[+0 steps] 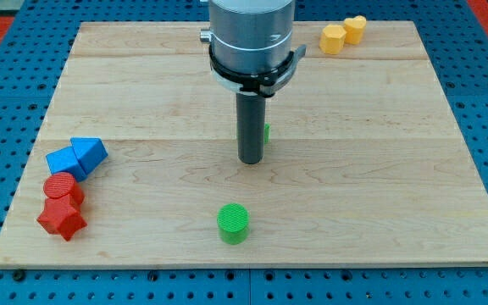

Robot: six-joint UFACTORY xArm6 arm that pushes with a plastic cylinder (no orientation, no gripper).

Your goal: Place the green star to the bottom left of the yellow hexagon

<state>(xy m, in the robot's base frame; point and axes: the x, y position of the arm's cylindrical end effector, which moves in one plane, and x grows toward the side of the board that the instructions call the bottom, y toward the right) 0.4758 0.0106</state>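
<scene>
My tip (251,160) rests on the board near its middle. The green star (265,133) is almost wholly hidden behind the rod; only a green sliver shows at the rod's right side, just above the tip. The yellow hexagon (333,39) lies near the view's top right, touching a yellow heart (355,29) to its right. The star is far below and to the left of the hexagon.
A green cylinder (233,223) lies below the tip near the view's bottom. At the view's left are a blue triangle (89,153), a blue block (64,162), a red cylinder (63,189) and a red star (61,218). The wooden board (396,169) has edges all round.
</scene>
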